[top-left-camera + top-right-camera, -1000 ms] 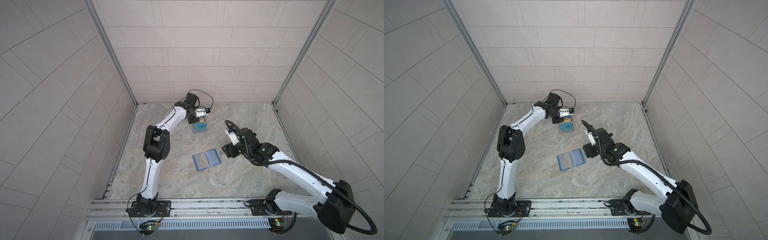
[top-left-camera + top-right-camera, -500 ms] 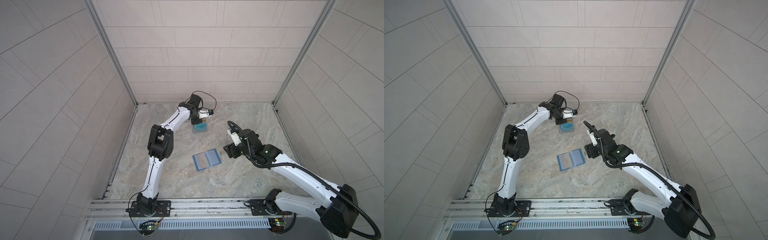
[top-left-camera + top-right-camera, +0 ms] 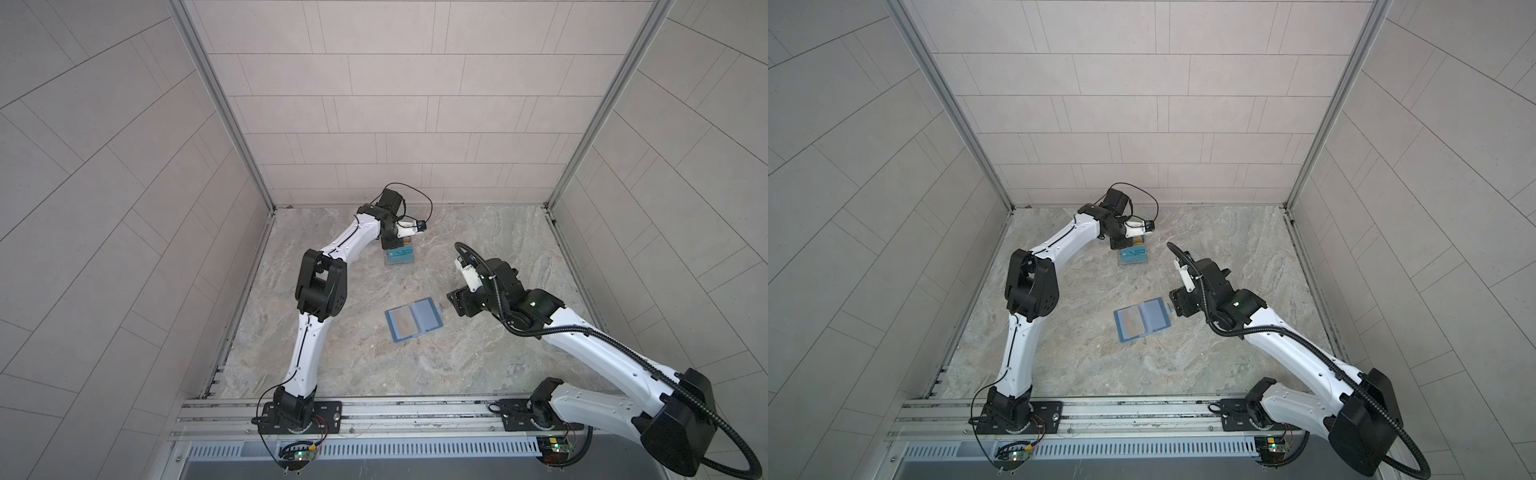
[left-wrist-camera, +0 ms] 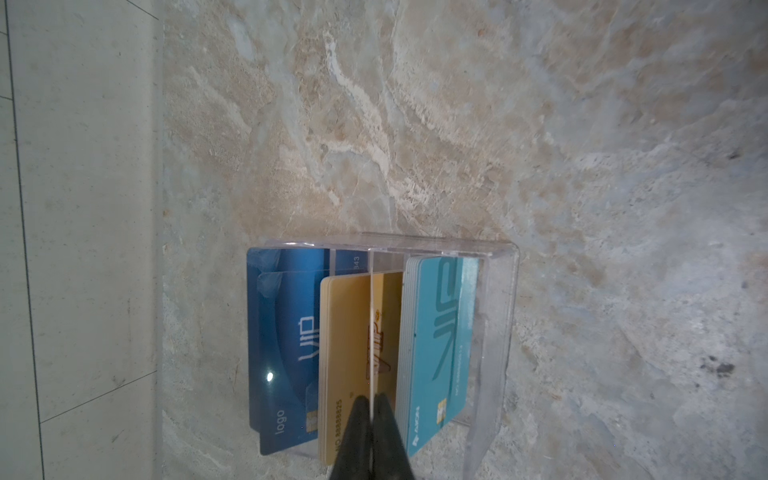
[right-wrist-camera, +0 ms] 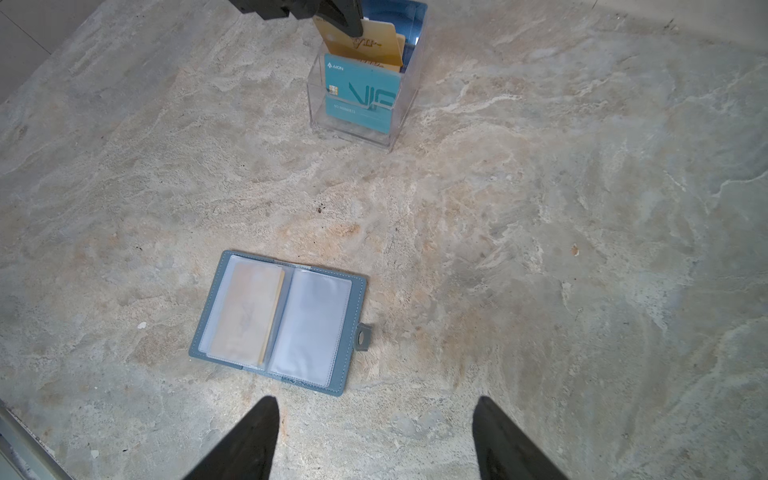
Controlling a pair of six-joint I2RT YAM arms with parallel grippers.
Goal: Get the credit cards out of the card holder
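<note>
**Left wrist crept rightward; extraction part done**

Left arm's wrist had shifted slightly rightward over the tabletop. Left gripper (image 4: 371,415) was pinched on a gold card (image 5: 374,35) over the clear stand (image 5: 357,124) there. Card holder (image 5: 358,299) lay open mid-tabletop, a second gold card (image 5: 245,311) in one sleeve, the facing sleeve empty. Right gripper (image 5: 376,401) hovered beside it, jaws wide apart, holding nothing. Judged: roughly halfway; the sleeved card was left.
</note>
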